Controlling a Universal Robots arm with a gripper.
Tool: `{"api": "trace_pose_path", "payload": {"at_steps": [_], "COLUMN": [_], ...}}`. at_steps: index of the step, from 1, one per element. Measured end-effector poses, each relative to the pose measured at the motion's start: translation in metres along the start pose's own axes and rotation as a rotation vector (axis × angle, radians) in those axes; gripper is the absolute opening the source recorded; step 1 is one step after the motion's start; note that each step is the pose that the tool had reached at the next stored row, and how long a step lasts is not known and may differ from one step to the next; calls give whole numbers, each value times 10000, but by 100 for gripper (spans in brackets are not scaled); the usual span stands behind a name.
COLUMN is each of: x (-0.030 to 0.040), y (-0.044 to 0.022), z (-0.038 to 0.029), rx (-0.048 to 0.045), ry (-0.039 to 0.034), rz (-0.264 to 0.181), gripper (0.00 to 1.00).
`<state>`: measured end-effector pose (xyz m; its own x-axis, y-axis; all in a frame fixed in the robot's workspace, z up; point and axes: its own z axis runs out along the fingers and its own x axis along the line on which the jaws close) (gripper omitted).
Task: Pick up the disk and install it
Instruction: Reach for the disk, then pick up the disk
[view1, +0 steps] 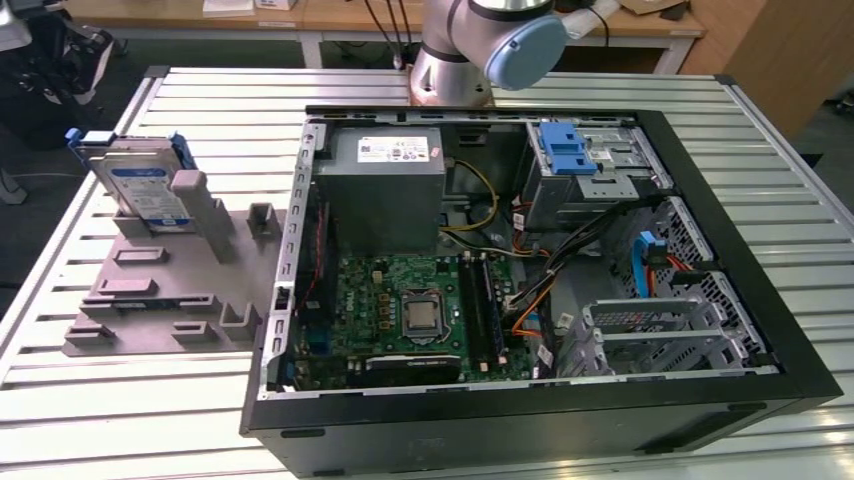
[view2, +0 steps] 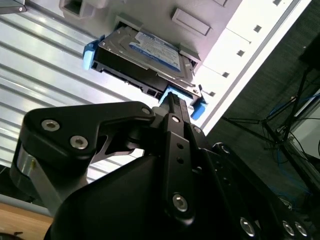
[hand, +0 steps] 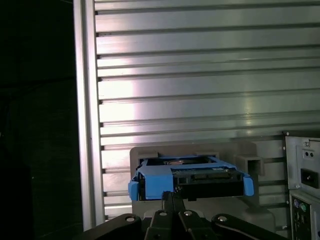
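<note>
The disk (view1: 140, 185) stood upright in its grey holder (view1: 160, 295) beside the computer case (view1: 534, 425). My gripper (hand: 170, 196) was pinched together, holding nothing.

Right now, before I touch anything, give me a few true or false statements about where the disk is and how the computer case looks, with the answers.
1. The disk stands on edge in the grey holder outside the computer case. True.
2. The disk's carrier frame is red. False: it is blue.
3. The case is open, with the motherboard in view. True.
4. The disk is already seated in the case's drive bay. False: it is in the holder, on the exterior view's left of the case.
5. The tool is clamped on the disk. False: in the exterior view the disk stands with nothing touching it.
</note>
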<state>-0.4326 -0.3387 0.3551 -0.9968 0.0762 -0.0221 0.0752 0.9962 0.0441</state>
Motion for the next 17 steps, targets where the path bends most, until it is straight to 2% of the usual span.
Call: {"api": "trace_pose_path", "payload": {"at_steps": [13, 17], "x": [22, 23], "y": [-1, -1], "z": [-1, -1], "rx": [0, -4], "ry": [0, 9], "rz": [-3, -187], "gripper": [11, 11]}}
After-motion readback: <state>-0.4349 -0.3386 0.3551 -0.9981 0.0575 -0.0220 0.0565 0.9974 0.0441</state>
